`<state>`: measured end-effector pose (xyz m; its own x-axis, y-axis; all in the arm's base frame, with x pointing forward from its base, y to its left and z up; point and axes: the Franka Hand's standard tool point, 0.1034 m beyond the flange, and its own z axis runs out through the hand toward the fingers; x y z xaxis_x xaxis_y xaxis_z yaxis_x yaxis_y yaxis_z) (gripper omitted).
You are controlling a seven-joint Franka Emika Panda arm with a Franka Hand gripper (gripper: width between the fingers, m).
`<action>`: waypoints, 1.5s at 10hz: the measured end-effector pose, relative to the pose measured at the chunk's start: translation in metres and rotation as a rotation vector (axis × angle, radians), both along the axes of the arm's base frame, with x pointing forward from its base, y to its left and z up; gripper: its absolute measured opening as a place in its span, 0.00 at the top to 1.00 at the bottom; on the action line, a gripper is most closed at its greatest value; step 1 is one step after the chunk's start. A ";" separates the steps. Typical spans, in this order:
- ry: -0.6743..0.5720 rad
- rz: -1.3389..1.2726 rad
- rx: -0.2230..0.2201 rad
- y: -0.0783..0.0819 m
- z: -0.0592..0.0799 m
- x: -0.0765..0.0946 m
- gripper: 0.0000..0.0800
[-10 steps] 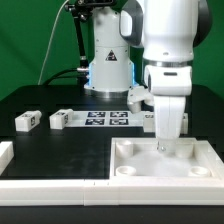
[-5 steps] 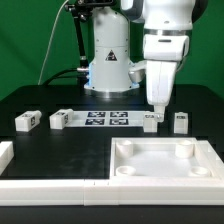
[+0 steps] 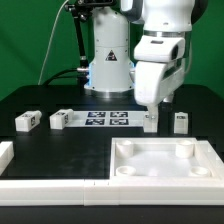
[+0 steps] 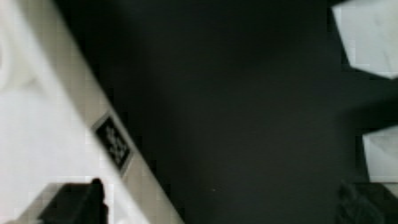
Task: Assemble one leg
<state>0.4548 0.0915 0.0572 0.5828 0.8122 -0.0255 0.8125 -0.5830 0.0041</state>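
Several legs, small white blocks with tags, stand on the black table: two at the exterior view's left and two at its right. My gripper hangs above the gap between the large panel and the legs at the right. In the wrist view the gripper is open and empty, with dark fingertips far apart over bare table. A white tagged part lies close to one fingertip; I cannot tell which part it is.
The marker board lies flat between the legs. The large white square panel with round corner sockets lies in front of the gripper. A white frame runs along the front left. The robot base stands behind.
The gripper has risen from low between the large panel's back sockets and moved straight back, to above the gap between the panel and the legs at the right.
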 end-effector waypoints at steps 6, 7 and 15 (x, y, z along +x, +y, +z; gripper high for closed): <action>0.011 -0.788 0.015 0.039 -0.012 -0.034 0.19; 0.020 -0.887 0.024 0.042 -0.012 -0.034 0.19; 0.235 -1.043 -0.124 0.044 -0.010 -0.046 0.19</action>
<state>0.4093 0.1359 0.0469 0.9563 -0.0984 -0.2751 -0.0969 -0.9951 0.0193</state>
